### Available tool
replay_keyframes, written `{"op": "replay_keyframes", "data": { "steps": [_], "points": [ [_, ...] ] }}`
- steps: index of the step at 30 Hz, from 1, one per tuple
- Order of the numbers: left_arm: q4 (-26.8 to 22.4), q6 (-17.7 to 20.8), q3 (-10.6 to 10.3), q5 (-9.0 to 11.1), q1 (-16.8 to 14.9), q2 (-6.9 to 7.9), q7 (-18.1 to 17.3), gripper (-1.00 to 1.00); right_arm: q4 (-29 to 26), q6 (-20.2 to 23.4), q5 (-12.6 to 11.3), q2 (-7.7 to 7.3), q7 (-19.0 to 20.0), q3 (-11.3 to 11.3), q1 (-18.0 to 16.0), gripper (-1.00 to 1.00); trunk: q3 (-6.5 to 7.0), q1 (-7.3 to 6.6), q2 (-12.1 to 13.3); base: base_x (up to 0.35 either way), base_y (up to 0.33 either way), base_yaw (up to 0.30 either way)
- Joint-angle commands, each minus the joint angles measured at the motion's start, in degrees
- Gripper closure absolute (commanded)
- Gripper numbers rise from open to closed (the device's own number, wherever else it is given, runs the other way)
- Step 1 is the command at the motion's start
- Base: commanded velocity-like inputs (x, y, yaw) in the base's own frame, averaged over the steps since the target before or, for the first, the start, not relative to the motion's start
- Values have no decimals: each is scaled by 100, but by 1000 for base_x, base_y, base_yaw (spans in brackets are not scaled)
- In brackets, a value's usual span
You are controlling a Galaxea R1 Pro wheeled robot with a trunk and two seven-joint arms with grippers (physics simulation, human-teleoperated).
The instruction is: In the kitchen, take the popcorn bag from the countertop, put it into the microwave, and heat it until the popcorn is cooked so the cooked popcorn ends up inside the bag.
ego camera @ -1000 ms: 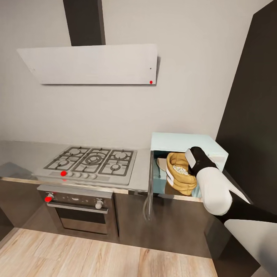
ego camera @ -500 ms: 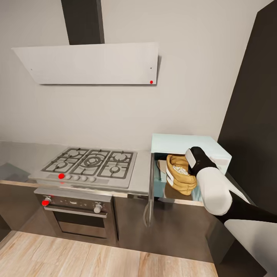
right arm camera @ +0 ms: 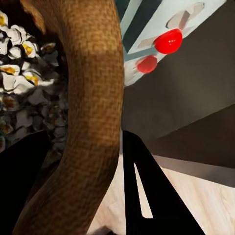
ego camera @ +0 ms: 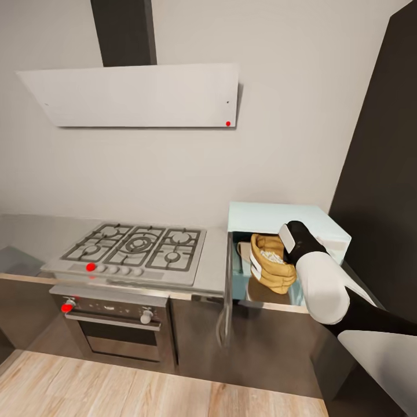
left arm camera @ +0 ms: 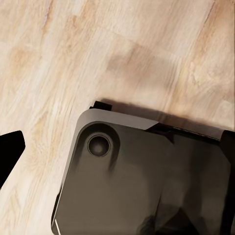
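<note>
One pincer, the right pincer (right arm camera: 88, 161), is clamped on the popcorn bag's (ego camera: 271, 263) rim in front of the open microwave (ego camera: 289, 223); popcorn (right arm camera: 24, 93) is seen within. The left pincer is empty.

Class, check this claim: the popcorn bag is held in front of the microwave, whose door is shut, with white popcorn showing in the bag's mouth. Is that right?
One detail is wrong: the door is swung open, as the head view shows. The popcorn bag is indeed held in front of the microwave, with white popcorn in its mouth.
</note>
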Motion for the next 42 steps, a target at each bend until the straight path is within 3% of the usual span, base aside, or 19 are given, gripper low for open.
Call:
{"op": "replay_keyframes", "data": {
  "steps": [1, 29, 42],
  "points": [
    [0, -16, 14, 5, -5, -2, -4, -100, 21, 57, 81, 8, 13, -43, -2, 100, -14, 7, -4, 159, 0, 0],
    [4, -16, 14, 5, -5, -2, -4, -100, 21, 57, 81, 7, 13, -43, 0, 100, -14, 7, -4, 70, -9, 0],
    [2, -16, 14, 5, -5, -2, -4, -100, 20, 62, 81, -68, 17, -43, 0, 100, -14, 7, -4, 30, -12, 0]
  ]
}}
